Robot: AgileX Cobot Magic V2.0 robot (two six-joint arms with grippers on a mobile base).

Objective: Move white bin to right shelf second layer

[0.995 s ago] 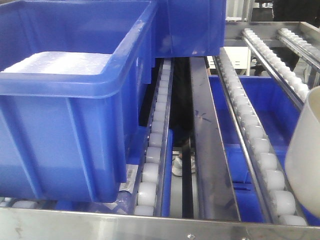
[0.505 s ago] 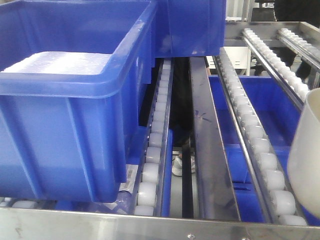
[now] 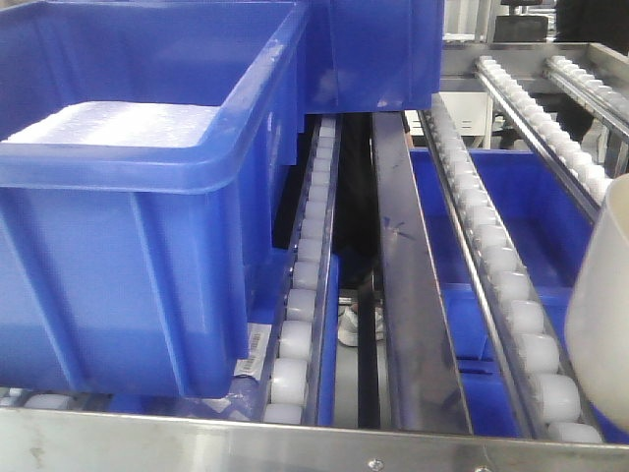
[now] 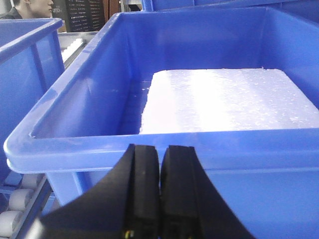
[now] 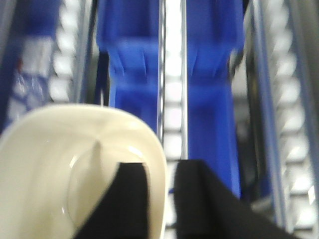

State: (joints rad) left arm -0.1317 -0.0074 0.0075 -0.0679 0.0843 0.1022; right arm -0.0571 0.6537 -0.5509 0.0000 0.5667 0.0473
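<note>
The white bin (image 3: 601, 315) shows as a cream curved wall cut off by the right edge of the front view, above the outer roller lane. From the right wrist I look down into the white bin (image 5: 50, 164). My right gripper (image 5: 162, 168) is shut on its rim wall, one finger inside and one outside. The shelf's roller lanes (image 3: 491, 256) run away from me; a blurred lane (image 5: 173, 89) lies below the bin. My left gripper (image 4: 160, 150) is shut with nothing in it, just in front of a blue crate's rim (image 4: 199, 147).
A big blue crate (image 3: 128, 256) holding a white foam slab (image 4: 224, 99) fills the left lanes, with another blue crate (image 3: 373, 49) behind it. More blue crates (image 3: 536, 216) sit beneath the rollers. A steel rail (image 3: 295, 442) crosses the front. A person's head (image 4: 35, 7) shows far left.
The white bin has shifted slightly right and down at the edge of the front view. Crates and rollers have not moved.
</note>
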